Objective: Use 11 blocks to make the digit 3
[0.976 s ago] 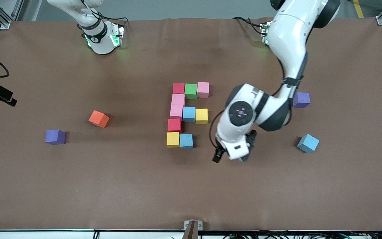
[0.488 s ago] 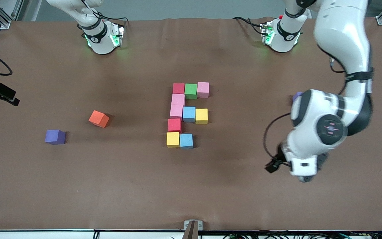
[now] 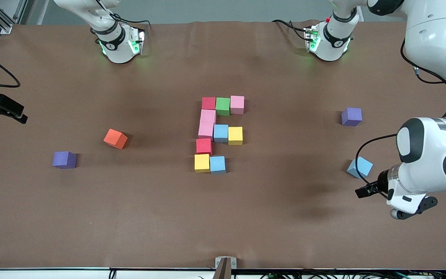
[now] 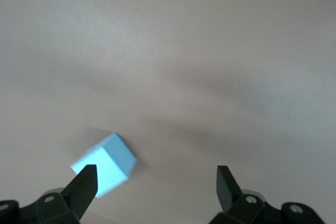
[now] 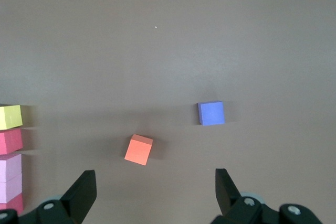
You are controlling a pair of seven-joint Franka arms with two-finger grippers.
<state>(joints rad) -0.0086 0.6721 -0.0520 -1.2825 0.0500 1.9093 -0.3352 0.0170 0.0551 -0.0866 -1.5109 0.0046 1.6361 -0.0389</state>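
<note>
Brown matting covers the whole table [image 3: 130,217], and near its middle stands the unfinished figure [image 3: 219,133]: a top row of red, green and pink cubes, a spine of two pink cubes and a red one running toward the front camera, a middle row carried on by a blue and a yellow cube, and a bottom row of only a yellow cube and a blue one. Ten cubes touch one another there, so one place at the open end of the bottom row is not yet filled.

That gap explains the left arm's pose. The left gripper [image 3: 409,209] hangs over the mat at the left arm's end of the table, just beside the loose light blue cube [image 3: 360,167], with its jaws spread wide and nothing between them. In the left wrist view the same cube [image 4: 105,163] lies just inside one finger [image 4: 84,184], turned at an angle to the jaws, so I judge the hand must shift and twist before closing.

The right gripper [image 5: 155,190] waits high over the right arm's end, released and empty, looking down on the orange cube [image 3: 115,138] and a purple cube [image 3: 64,159]; another purple cube [image 3: 351,116] sits farther from the front camera than the loose blue one. None of these three belongs in the figure.
</note>
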